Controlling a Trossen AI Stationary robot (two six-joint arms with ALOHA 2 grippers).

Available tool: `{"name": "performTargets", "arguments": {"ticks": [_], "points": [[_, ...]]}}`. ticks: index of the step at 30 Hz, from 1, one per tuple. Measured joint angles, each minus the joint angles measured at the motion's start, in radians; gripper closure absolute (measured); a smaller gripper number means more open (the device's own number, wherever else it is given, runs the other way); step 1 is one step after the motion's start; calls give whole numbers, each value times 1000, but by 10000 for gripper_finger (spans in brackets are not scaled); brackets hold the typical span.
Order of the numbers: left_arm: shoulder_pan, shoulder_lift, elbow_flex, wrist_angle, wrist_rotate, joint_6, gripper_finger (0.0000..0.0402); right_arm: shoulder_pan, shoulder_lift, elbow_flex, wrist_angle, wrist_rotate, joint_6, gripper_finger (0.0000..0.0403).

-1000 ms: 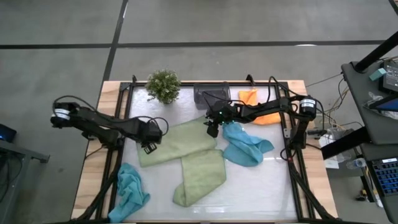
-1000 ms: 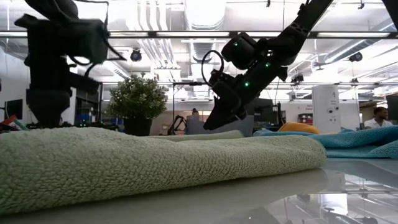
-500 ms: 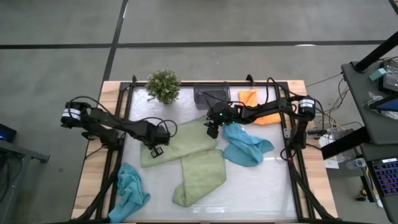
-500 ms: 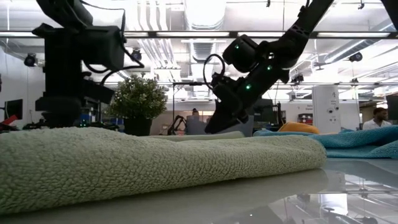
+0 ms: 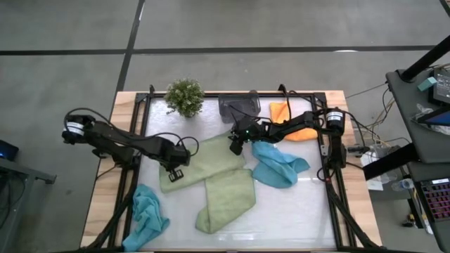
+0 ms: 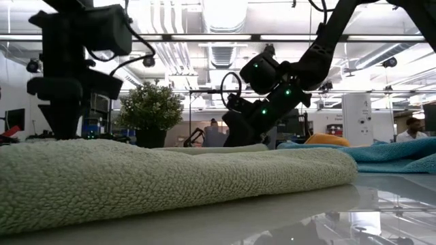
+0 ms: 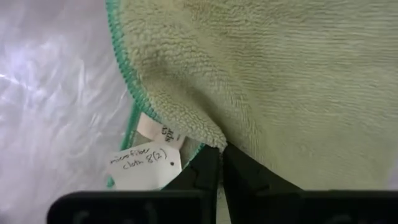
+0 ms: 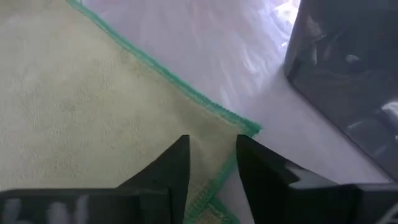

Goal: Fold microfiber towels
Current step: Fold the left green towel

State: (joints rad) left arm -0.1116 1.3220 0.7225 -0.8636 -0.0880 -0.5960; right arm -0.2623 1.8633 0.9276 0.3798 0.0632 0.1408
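Light green towel (image 5: 204, 160) lies spread mid-table, in front of the grey bin (image 5: 239, 107). Left gripper (image 5: 175, 171) is down at the towel's corner farthest from the bin, fingers pinched together on the hem beside a white tag (image 7: 146, 164). Right gripper (image 5: 235, 145) is at the towel's corner nearest the bin, fingers (image 8: 177, 163) apart and straddling the green-stitched edge, not closed on it. Second light green towel (image 5: 225, 199) overlaps the first on the side away from the bin. Teal towel (image 5: 276, 165) sits right of the bin-side corner; orange towel (image 5: 290, 120) lies beside the bin; another teal towel (image 5: 146, 214) lies bunched at the table's front-left corner.
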Motion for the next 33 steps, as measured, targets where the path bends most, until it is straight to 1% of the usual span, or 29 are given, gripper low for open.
{"name": "performTargets", "arguments": {"ticks": [2, 5, 6, 10, 14, 18, 20, 23, 26, 29, 33], "points": [[-2, -6, 15, -11, -1, 0, 401, 2, -1, 0, 6, -20, -5, 321], [-3, -14, 31, -18, -1, 1, 401, 3, -2, 0, 7, -64, -11, 374], [-4, -16, 33, -17, -1, 1, 401, 5, -2, 0, 4, -71, -20, 383], [-20, -27, 49, -57, -2, 0, 401, 21, -19, 0, -21, -71, -51, 393], [-47, -34, 86, -127, -2, -5, 401, 42, -75, 0, -75, -71, -91, 394], [-97, -43, 126, -104, 4, 0, 401, 50, -118, 0, -118, -72, -98, 394], [-129, -43, 145, -101, 6, -2, 401, 50, -129, 0, -128, -107, -116, 393], [-178, -38, 166, -67, 8, -8, 401, 51, -134, 0, -125, -200, -164, 380], [-217, -27, 171, -6, 9, -37, 401, 51, -133, 6, -115, -270, -199, 351], [-251, -19, 171, 37, 8, -68, 402, 53, -129, 20, -113, -272, -253, 308], [-280, -6, 171, 44, 8, -109, 402, 53, -129, 42, -113, -272, -327, 248]]}}
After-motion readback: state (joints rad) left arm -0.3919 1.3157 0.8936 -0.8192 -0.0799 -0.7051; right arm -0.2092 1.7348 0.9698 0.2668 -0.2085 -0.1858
